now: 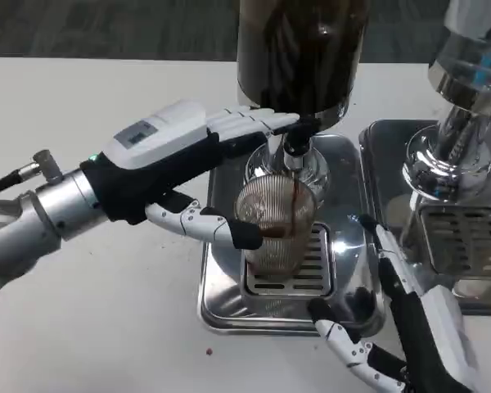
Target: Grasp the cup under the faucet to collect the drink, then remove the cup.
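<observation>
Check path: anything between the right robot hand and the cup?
Nothing visible. The right robot hand sits open beside the drip tray, with bare tray between it and the cup. The left robot hand reaches the faucet above.

My left hand (pixel 176 160) and the faucet (pixel 293 151) crowd the cup (pixel 274 225); its right side stands open toward my right hand (pixel 401 327).

A white table (pixel 106 319) fills most of the view — smooth, matte, evenly lit. Beyond the table's far edge lies a dark grey floor (pixel 106 29), faintly patterned — like carpet.
</observation>
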